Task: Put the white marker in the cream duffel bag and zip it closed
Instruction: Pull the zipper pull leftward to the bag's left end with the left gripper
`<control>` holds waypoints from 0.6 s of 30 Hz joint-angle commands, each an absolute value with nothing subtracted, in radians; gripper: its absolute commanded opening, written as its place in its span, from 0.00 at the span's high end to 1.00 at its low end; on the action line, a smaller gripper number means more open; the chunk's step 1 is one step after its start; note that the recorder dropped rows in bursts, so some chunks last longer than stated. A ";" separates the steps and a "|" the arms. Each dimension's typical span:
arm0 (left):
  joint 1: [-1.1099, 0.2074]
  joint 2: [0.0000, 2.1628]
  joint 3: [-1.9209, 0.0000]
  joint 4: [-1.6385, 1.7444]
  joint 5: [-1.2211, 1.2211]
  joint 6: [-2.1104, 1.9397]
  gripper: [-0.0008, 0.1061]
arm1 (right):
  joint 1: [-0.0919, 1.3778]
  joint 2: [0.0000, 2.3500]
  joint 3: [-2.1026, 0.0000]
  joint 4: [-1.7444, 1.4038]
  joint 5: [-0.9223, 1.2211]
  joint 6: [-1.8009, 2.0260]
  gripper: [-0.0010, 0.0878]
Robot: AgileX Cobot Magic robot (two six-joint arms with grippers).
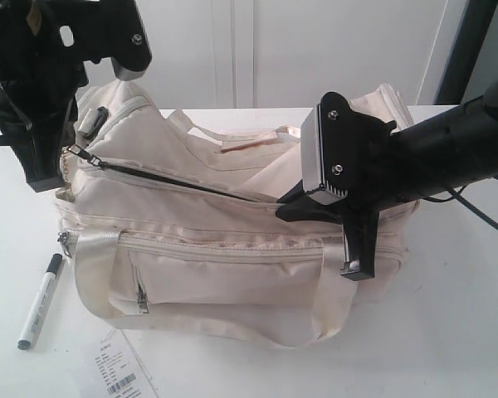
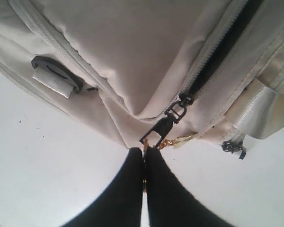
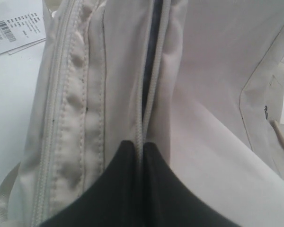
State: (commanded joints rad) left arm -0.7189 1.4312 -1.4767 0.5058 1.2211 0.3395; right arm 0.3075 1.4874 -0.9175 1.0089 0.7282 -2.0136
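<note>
My left gripper [image 2: 144, 156] is pinched tight on the zipper pull [image 2: 162, 130] at the bag's [image 1: 232, 240] 10 o'clock end. My right gripper [image 3: 141, 147] is clamped narrow on the zipper [image 3: 149, 104] toward 3 o'clock; it gapes dark between us. The marker [image 1: 40, 300] lies on the table [image 1: 448, 332] at the bag's 8 o'clock.

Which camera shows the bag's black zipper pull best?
The left wrist view: the zipper pull sits large and sharp mid-picture, its end between the left pincer's shut tips. The exterior view shows it tiny; the right wrist view shows only the bag's zipper track.
</note>
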 joint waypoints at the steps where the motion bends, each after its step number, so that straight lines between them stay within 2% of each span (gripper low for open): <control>1: -0.719 1.431 -1.477 0.506 1.221 0.340 0.99 | 0.307 1.487 -0.918 1.009 0.726 -2.012 0.99; 11: -0.716 1.431 -1.477 0.506 1.221 0.349 0.99 | 0.307 1.487 -0.918 0.990 0.724 -2.011 0.99; 18: -0.657 1.431 -1.477 0.469 1.221 0.352 0.99 | 0.307 1.487 -0.918 0.990 0.724 -2.011 0.99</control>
